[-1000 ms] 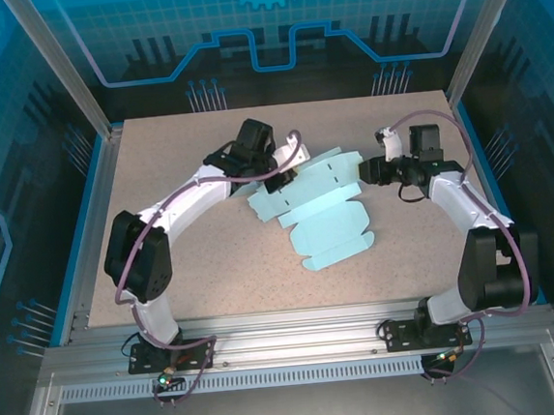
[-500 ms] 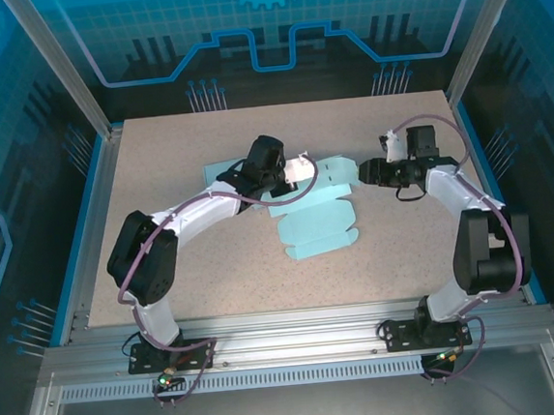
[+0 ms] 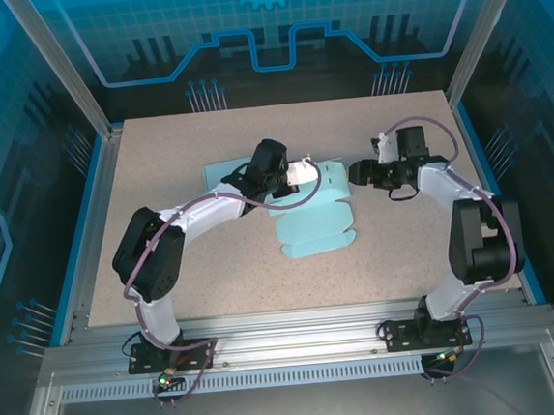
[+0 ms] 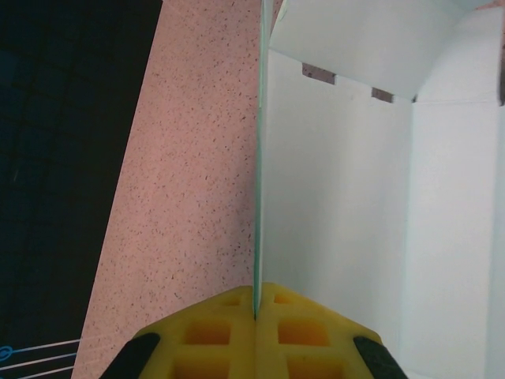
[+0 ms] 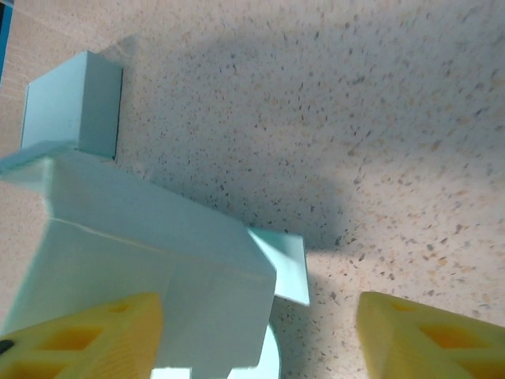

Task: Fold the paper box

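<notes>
Speckled tan table (image 3: 186, 285) inside a blue-lit, aluminium-framed cell. The light-blue paper box (image 3: 317, 225), a die-cut blank partly folded, sits mid-table, slightly right of centre in the top view.

Left gripper (image 3: 296, 174) is at the blank's upper edge, clenched on a thin side panel (image 4: 339, 197). Left wrist view: yellow fingers (image 4: 300, 332) pinched on the panel's edge, panel standing upright off the table.

Right gripper (image 3: 356, 173) is just beside the blank's upper right corner, jaws spread wide, grasping nothing. Right wrist view: a folded wall with a small flap (image 5: 284, 264) lies between its fingers.

My read: wall-raising step, fold roughly early-to-mid. The next move probably calls for the right to close on that flap and tuck it in while the left holds its panel up. Lining up with the slots (image 4: 318, 73) looks fiddly.
</notes>
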